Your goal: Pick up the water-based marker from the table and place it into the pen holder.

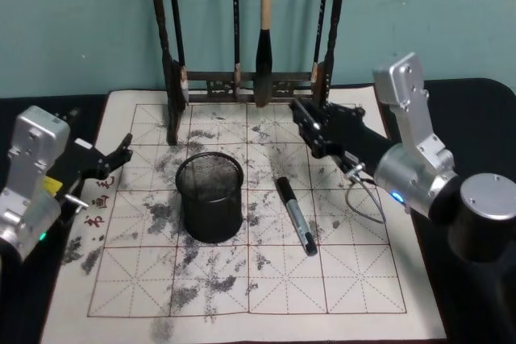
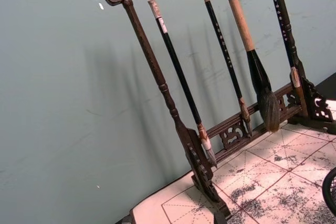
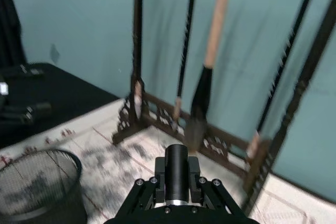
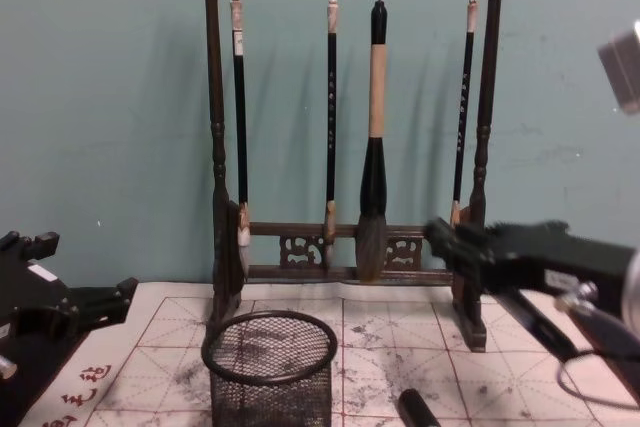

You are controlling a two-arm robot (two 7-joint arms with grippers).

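Note:
The water-based marker (image 1: 296, 215), black with a grey barrel, lies flat on the white mat (image 1: 363, 279) just right of the pen holder (image 1: 210, 197), a black wire-mesh cup standing upright. In the chest view the marker's end (image 4: 418, 409) shows right of the pen holder (image 4: 270, 367). My right gripper (image 1: 302, 128) hovers closed above the mat, beyond the marker's far end and near the brush rack, with another black-and-grey marker between its fingers. My left gripper (image 1: 121, 153) sits open at the mat's left edge, apart from the holder. The right wrist view has the pen holder (image 3: 37, 187) low and to one side.
A tall dark wooden brush rack (image 1: 242, 82) with several hanging brushes stands along the mat's far edge, close in front of the right gripper (image 4: 440, 237). The dark table (image 1: 472, 90) shows around the mat. A teal wall is right behind the rack.

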